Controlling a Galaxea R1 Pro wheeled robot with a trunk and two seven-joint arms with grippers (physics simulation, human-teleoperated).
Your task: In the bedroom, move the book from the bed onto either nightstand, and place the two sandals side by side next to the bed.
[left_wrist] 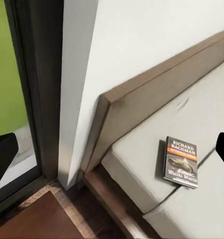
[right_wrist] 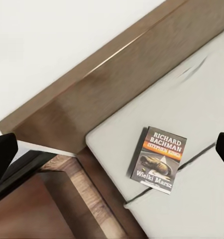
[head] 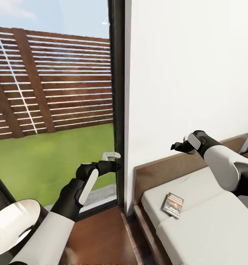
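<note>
Head view: you're facing a plain white wall [head: 190,73] and a tall dark-framed window [head: 118,110], with a slatted brown fence and flat green grass outside. The bed [head: 197,221] sits low at the lower right: dark brown wood headboard, smooth light-grey mattress split by 1 seam. The book [head: 173,205], a thin flat rectangle with a dark cover, lies flat on the mattress near the headboard corner. A reddish-brown wooden surface [head: 102,239] lies below the window beside the bed. Your left gripper [head: 113,159] is raised in front of the window frame, well left of the book and above it; its fingers look parted, but you cannot tell for sure. Your right gripper [head: 181,146] hangs over the headboard, above the book and apart from it; whether it is parted or closed, you cannot tell.

Left wrist view: the book [left_wrist: 181,161] lies flat across the mattress seam, with an orange band and white lettering on the cover. The headboard [left_wrist: 157,99] is a matte wood slab with a bevelled top edge. The 2 dark fingertips [left_wrist: 2,154] stand far apart at opposite edges, nothing between them, well clear of the book.

Right wrist view: the book [right_wrist: 158,159] reads RICHARD BACHMAN and rests on the grey mattress [right_wrist: 191,99], just beside its corner. The dark fingertips [right_wrist: 1,154] are spread wide, the book lying between and beyond them, untouched.
</note>
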